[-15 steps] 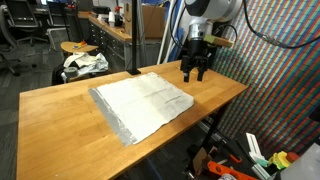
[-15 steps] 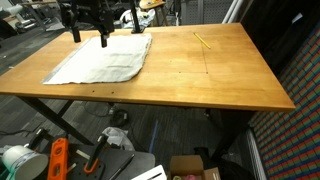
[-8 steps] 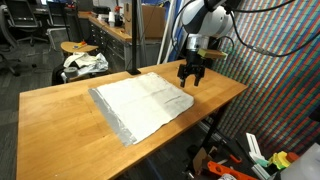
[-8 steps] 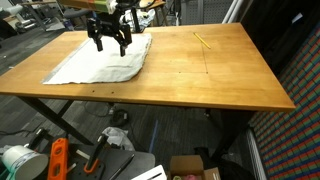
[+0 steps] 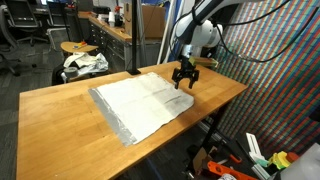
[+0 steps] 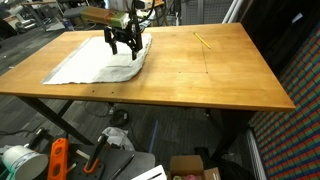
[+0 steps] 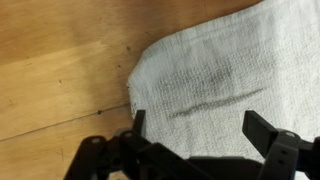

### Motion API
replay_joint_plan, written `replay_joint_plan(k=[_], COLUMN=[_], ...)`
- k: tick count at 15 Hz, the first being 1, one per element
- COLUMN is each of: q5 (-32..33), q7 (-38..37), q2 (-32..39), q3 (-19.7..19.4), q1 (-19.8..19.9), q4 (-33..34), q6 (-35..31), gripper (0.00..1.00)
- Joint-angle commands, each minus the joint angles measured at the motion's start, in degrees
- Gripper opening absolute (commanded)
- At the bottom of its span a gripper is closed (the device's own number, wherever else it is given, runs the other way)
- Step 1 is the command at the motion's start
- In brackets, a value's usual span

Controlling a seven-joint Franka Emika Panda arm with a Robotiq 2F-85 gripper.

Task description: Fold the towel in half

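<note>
Plainly soft and light, the towel lies spread flat on the worktop and should drape and wrinkle when lifted. The tool hangs with jaws apart over its far right corner, the likeliest place to pinch.

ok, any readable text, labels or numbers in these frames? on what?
None readable.
The towel and the table carry no print.
The gripper shows no legible marking.
The box on the floor is too small and blurred to tell whether it has any.
</note>
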State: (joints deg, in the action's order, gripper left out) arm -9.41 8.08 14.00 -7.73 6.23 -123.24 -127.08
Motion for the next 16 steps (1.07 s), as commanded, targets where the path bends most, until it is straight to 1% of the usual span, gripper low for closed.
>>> replay_joint_plan(k=[1,7,10,13,16], q5=[-1.33,-1.48,-1.48,-1.37,-1.84], q7=[-3.44,-2.71,-1.13,2.13,7.32], q2=[4.04,8.85,10.54,11.05,10.45], q3=[0.95,1.18,1.36,1.96,3.1], q1=[1.03,3.14,4.73,6.23,7.62], q4=[3.85,7.77,8.21,7.6,6.88], q6=[-2.68,-0.9,0.25,1.55,3.06], gripper=[1.0,1.0,1.0,1.0,1.0])
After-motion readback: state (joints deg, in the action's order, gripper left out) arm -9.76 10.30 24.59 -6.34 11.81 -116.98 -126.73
